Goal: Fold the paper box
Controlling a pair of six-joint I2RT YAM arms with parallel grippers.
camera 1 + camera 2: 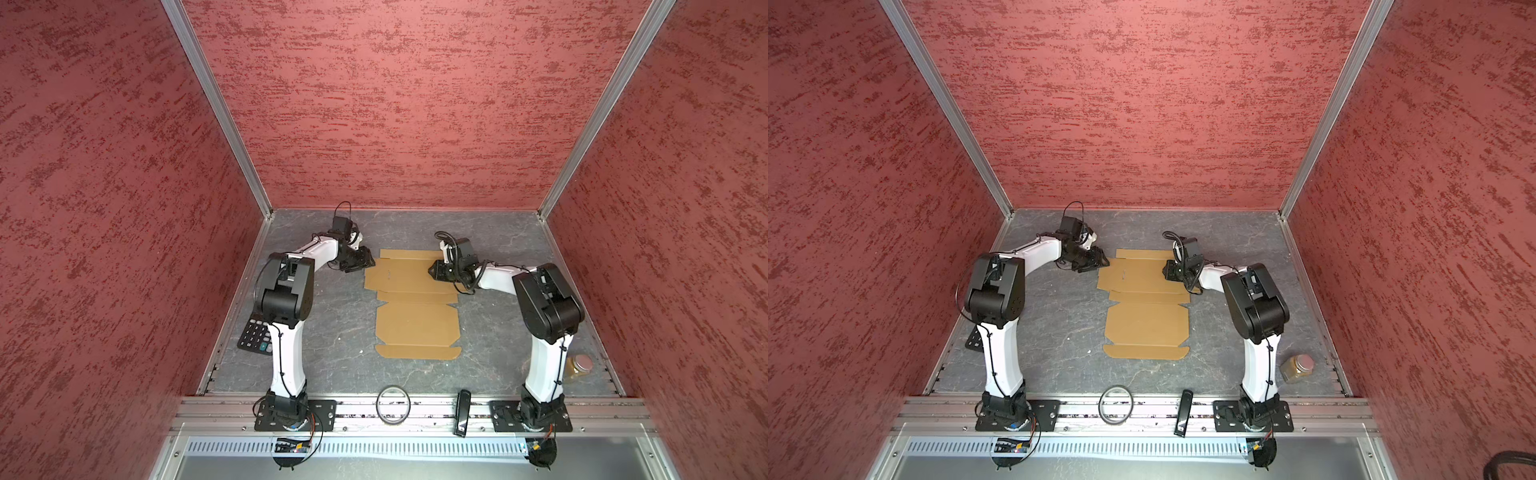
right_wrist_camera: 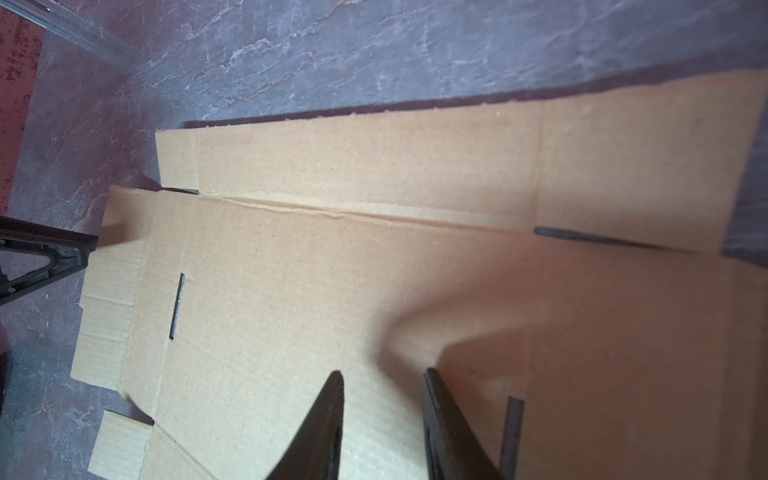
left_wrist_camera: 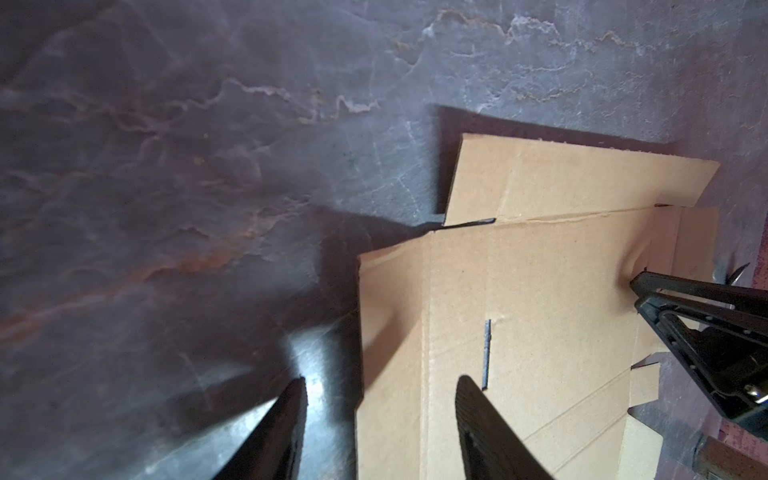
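Observation:
The paper box (image 1: 415, 328) (image 1: 1146, 328) is a flat tan cardboard sheet with flaps, creases and slots, lying unfolded mid-table. My left gripper (image 1: 360, 268) (image 1: 1100, 264) is open at the left edge of the sheet's far panel. In the left wrist view its jaws (image 3: 382, 380) straddle that edge of the cardboard (image 3: 540, 270) without closing on it. My right gripper (image 1: 432, 271) (image 1: 1165, 270) is low over the far panel's right side. Its jaws (image 2: 383, 372) stand a little apart above the cardboard (image 2: 332, 270), with nothing between them. Its tip dents the sheet.
A black calculator (image 1: 255, 336) lies under the left arm. A jar with a metal lid (image 1: 579, 365) stands by the right arm. A ring (image 1: 393, 404) and a black bar-shaped object (image 1: 462, 412) rest on the front rail. Red walls enclose the table.

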